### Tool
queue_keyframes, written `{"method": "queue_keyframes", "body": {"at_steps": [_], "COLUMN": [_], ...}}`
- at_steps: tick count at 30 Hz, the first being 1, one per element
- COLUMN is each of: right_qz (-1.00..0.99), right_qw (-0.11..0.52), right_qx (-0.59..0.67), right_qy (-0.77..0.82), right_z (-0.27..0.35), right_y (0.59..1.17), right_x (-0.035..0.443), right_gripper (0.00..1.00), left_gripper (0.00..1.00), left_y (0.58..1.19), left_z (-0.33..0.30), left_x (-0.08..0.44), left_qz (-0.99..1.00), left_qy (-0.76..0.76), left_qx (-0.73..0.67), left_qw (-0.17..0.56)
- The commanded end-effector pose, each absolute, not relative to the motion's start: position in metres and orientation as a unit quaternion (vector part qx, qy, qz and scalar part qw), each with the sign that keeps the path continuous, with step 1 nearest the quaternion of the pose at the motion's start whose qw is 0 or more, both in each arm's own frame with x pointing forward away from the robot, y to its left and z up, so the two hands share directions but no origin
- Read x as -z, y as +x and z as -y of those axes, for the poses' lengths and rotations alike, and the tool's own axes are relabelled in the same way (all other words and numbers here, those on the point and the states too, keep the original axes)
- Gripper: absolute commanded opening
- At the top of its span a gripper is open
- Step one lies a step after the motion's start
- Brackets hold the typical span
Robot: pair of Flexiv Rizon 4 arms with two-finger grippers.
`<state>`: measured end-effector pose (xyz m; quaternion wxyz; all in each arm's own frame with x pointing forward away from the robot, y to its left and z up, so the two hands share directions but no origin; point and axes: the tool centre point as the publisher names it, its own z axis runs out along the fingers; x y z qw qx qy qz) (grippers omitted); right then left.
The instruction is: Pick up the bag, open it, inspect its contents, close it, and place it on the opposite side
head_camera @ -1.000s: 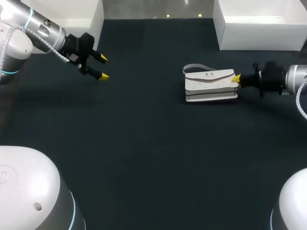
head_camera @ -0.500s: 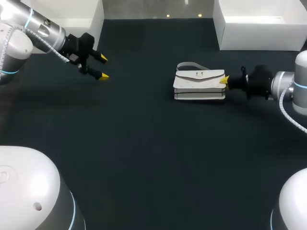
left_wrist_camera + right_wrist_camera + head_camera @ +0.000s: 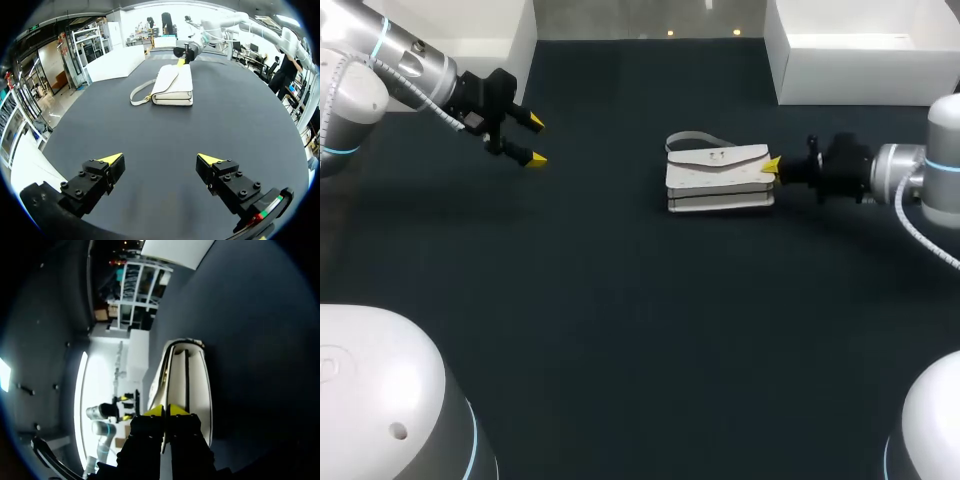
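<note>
Right claw (image 3: 164,410) is pressed nearly together, pinching the near end of the white bag (image 3: 196,390). The bag lies flat on the dark desk (image 3: 620,330), just right of centre, its strap (image 3: 685,137) curling off the far end. Left claw (image 3: 531,141) hangs spread wide, well apart from it.

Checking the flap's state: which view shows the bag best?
Head view: the whole bag shows from above, flap down, strap behind it. Left wrist view shows it far off; right wrist view, only one end, edge-on.

Overhead plus wrist views, bag (image 3: 718,180) shared
</note>
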<state>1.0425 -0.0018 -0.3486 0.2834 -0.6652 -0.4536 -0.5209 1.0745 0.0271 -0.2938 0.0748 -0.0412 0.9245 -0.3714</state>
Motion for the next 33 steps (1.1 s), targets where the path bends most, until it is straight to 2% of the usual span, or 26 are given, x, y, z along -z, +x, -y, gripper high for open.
{"method": "queue_keyframes", "body": {"at_steps": [1,6,20,33], "right_qz": [0.46,0.471,0.49,0.498], "right_qw": [0.294,0.305,0.319,0.33], "right_qx": [0.522,0.519,0.513,0.515], "right_qy": [-0.656,-0.645,-0.628,-0.615], "right_z": [-0.002,-0.011,-0.028,-0.042], "right_y": [1.047,1.047,1.048,1.05], "right_x": [0.351,0.35,0.35,0.351], "right_gripper": [0.0,0.0,0.0,0.0], "left_gripper": [1.0,1.0,1.0,1.0], "left_y": [1.075,1.071,1.068,1.072], "left_z": [-0.027,-0.024,-0.014,-0.005], "left_x": [0.295,0.295,0.306,0.31], "left_qz": [-0.924,-0.927,-0.921,-0.921], "left_qy": [-0.041,-0.022,-0.001,0.026], "left_qx": [0.373,0.368,0.389,0.389], "left_qw": [0.075,0.072,-0.001,0.009]}}
